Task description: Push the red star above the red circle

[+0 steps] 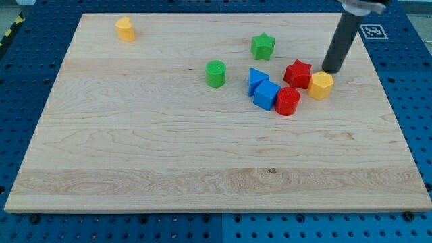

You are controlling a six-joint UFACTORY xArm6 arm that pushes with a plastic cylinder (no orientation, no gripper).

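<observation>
Tip point(331, 69) beside red star point(298, 73) | red circle point(287, 101) below

Worktop point(135, 155): pale wood, visible grain, smooth matt finish, small dark knot near the view's bottom. Blocks look like matt plastic: red star point(298, 73), red circle point(287, 101), blue cube point(266, 95), blue triangle point(256, 78), green star point(262, 46), green cylinder point(215, 73), yellow hexagon point(321, 86), second yellow block point(125, 29). Rod ending in my tip point(331, 71): dark, smooth, slight sheen. Surround: blue perforated panel point(27, 81).
</observation>
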